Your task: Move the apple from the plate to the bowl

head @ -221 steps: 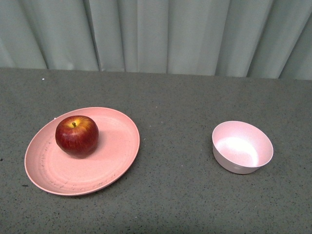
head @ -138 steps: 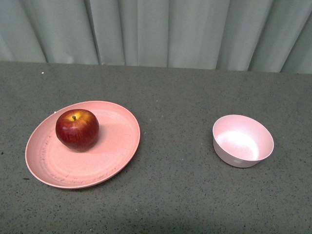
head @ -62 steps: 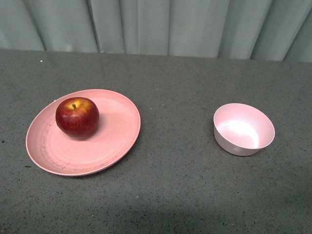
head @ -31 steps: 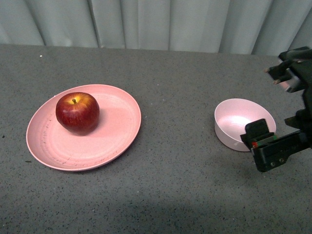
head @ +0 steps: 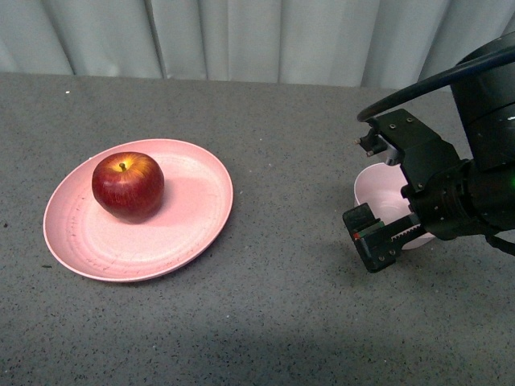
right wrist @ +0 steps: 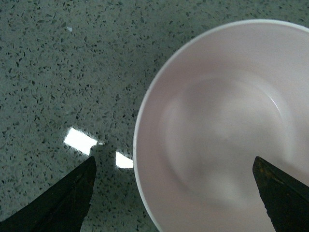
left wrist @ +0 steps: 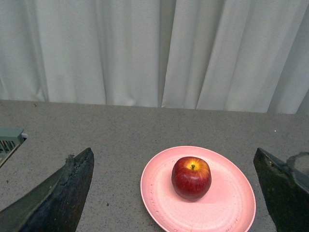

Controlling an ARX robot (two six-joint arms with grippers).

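The dark-red apple (head: 127, 186) sits on the left part of the salmon-pink plate (head: 179, 241), on the left of the table. The left wrist view shows the apple (left wrist: 191, 177) on the plate (left wrist: 231, 203) ahead of my open, empty left gripper (left wrist: 173, 151), well apart from it. The pale pink bowl (head: 374, 186) stands on the right, partly hidden by my right gripper (head: 368, 187), which hovers over it, open and empty. In the right wrist view the bowl (right wrist: 222, 135) is empty, close below the open right gripper (right wrist: 174, 159).
The grey speckled tabletop (head: 282, 305) carries the plate, the bowl and, at the left edge of the left wrist view, a grey-green slatted object. A pale curtain (head: 257, 36) hangs behind the table's far edge. The right arm's black body (head: 483, 161) fills the right side of the front view.
My right arm has come into the front view from the right and moved left over the bowl. The apple, plate and bowl have kept their places on the table.
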